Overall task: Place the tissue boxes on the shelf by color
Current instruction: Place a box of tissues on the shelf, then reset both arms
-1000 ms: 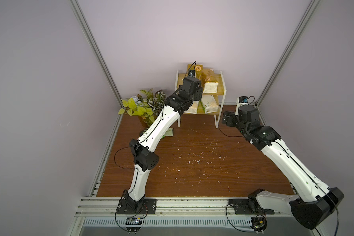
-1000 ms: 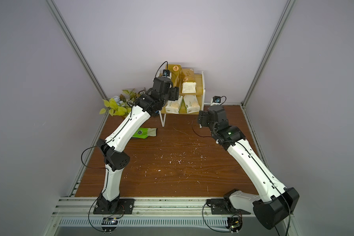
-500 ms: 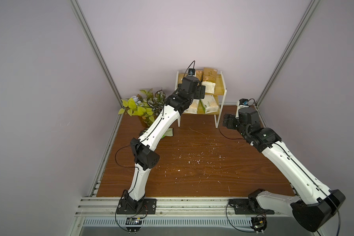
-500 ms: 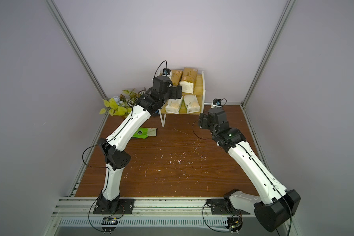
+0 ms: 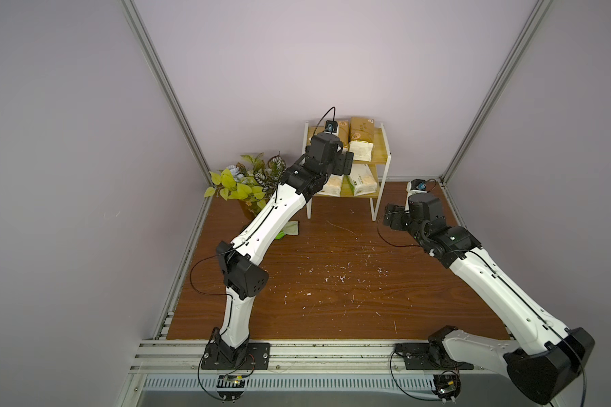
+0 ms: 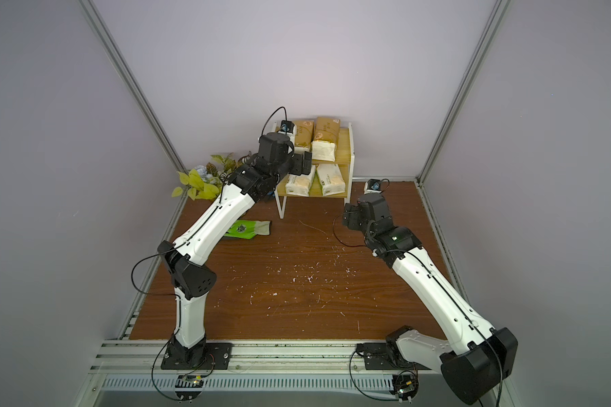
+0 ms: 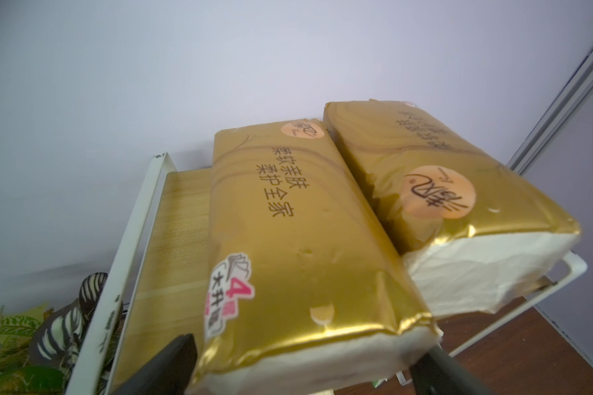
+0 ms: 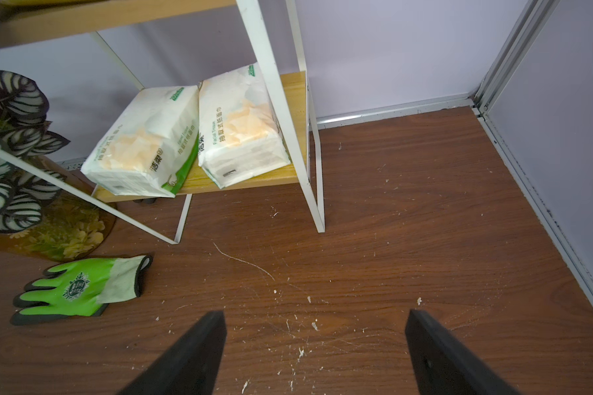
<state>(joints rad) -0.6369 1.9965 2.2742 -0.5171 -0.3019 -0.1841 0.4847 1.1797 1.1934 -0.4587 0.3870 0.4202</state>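
Note:
The shelf [image 5: 377,152] [image 6: 344,149] stands against the back wall. On its top board [image 7: 182,222] lie two gold tissue boxes, side by side. The left one [image 7: 288,246] [image 6: 302,133] lies flat. The right one [image 7: 435,191] [image 6: 327,129] leans tilted against it, its white end overhanging the front rail. Two white tissue boxes [image 8: 144,143] [image 8: 243,126] [image 6: 298,181] [image 6: 330,179] sit on the lower board [image 8: 290,89]. My left gripper [image 7: 305,372] [image 5: 343,164] is open, its fingers flanking the left gold box's near end. My right gripper [image 8: 315,342] [image 6: 350,218] hangs open over the floor, holding nothing.
A green glove [image 8: 79,290] [image 6: 249,229] lies on the wooden floor left of the shelf's legs. A leafy potted plant [image 5: 247,179] [image 8: 14,154] fills the back left corner. White crumbs [image 6: 309,278] speckle the floor. Walls close in on three sides.
My left gripper's jaws have spread wider and it has drawn back a little from the top tier, leaving the gold box resting there. The right arm has barely moved.

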